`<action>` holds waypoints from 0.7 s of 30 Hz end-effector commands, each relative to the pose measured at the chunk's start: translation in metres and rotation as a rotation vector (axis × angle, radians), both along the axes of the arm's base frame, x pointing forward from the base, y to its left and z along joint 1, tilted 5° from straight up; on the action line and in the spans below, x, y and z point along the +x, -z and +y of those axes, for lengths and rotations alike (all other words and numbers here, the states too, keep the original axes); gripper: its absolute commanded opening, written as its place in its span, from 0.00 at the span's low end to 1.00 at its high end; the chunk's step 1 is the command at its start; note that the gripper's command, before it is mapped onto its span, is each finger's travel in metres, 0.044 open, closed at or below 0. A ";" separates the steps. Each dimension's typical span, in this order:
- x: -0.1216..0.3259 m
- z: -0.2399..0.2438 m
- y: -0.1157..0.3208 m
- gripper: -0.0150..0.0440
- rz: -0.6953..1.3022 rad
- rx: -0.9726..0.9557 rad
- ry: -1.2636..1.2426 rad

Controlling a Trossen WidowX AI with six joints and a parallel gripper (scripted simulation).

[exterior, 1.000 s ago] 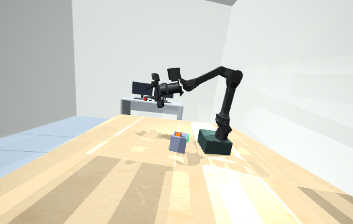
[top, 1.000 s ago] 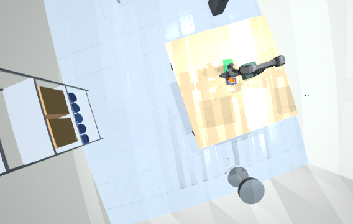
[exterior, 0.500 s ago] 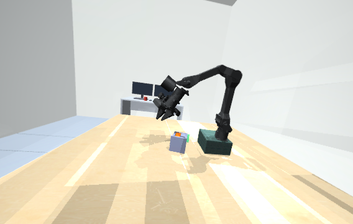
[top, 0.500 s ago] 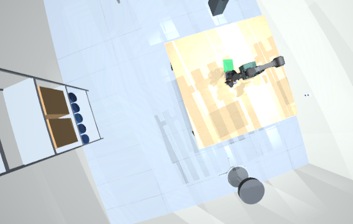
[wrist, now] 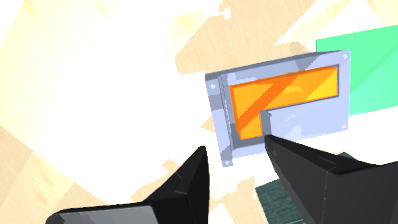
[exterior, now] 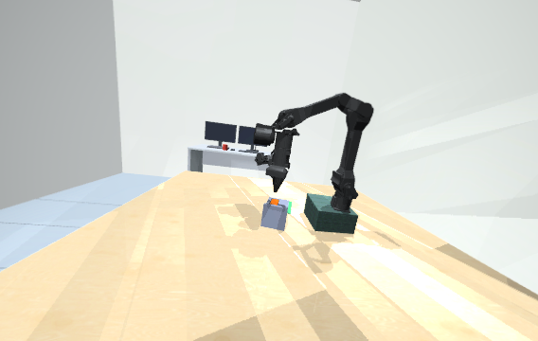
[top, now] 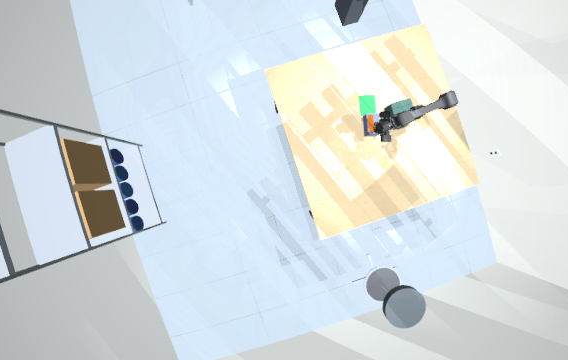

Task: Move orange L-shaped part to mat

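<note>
The orange L-shaped part (top: pixel 371 123) (exterior: pixel 274 202) (wrist: pixel 300 89) lies in its pocket in the grey tray (top: pixel 366 131) (exterior: pixel 274 219) (wrist: pixel 312 118). In the wrist view its long bar runs right and its short leg points toward the fingers. It looks level, with no end visibly raised. The green mat (top: pixel 367 104) (exterior: pixel 290 207) (wrist: pixel 372 70) lies beside the tray, past the long bar's end. My gripper (exterior: pixel 276 189) (wrist: pixel 235 147) points down above the tray, partly open, with nothing between its fingers. In the wrist view the right fingertip overlaps the tray just below the short leg.
The arm stands on a dark green block (top: pixel 400 106) (exterior: pixel 331 220) (wrist: pixel 280 202) to one side of the tray, on the wooden table (top: pixel 334 200) (exterior: pixel 155 284). A desk with monitors (exterior: pixel 221 132) stands in the background, and a shelf rack (top: pixel 71 195) stands away from the table.
</note>
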State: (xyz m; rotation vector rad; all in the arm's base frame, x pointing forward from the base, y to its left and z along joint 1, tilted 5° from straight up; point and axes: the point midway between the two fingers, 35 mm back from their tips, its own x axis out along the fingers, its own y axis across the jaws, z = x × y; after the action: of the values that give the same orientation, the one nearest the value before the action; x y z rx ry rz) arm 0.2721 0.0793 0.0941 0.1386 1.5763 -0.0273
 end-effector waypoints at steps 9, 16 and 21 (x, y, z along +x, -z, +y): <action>-0.004 0.007 0.070 0.56 0.014 0.006 -0.025; -0.004 0.007 0.073 0.56 0.014 0.006 -0.025; -0.004 0.008 0.080 0.56 0.014 0.006 -0.025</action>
State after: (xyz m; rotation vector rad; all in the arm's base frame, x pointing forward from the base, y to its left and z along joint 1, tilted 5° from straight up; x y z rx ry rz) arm 0.2696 0.0861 0.0204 0.1177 1.5844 -0.0041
